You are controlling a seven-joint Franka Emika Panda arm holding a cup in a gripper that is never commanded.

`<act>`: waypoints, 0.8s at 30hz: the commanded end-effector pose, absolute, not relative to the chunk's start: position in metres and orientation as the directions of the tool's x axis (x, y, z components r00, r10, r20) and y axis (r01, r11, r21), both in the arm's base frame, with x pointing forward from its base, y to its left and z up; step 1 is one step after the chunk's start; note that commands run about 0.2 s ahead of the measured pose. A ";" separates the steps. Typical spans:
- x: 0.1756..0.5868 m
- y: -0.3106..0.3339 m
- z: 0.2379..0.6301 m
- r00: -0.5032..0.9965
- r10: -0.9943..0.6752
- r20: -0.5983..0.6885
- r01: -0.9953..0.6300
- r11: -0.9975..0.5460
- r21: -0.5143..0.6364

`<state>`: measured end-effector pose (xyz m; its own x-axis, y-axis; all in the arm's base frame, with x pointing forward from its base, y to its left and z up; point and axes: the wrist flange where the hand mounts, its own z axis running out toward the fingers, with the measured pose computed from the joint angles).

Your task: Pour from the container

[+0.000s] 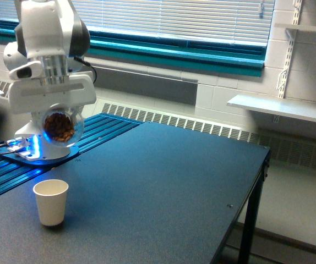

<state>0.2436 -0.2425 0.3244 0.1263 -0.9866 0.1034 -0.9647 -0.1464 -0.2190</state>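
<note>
I see the container (pixel 62 126) tipped on its side, long axis near level, brown pieces inside, held by the fingers (pixel 53 108) above the table (pixel 163 181), higher than the paper cup (pixel 51 202).

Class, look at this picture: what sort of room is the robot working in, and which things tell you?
Probably a lab or workshop: painted block walls, bracket shelves, and a robot arm bolted beside a plain table.
</note>
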 end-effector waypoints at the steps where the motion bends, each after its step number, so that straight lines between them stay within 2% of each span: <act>1: 0.241 -0.233 0.305 0.157 -0.985 0.073 -0.964 -0.169 -0.208; 14: 0.234 -0.219 0.277 0.189 -0.982 0.030 -0.968 -0.191 -0.160; 24: 0.226 -0.233 0.269 0.163 -0.986 0.030 -0.976 -0.165 -0.143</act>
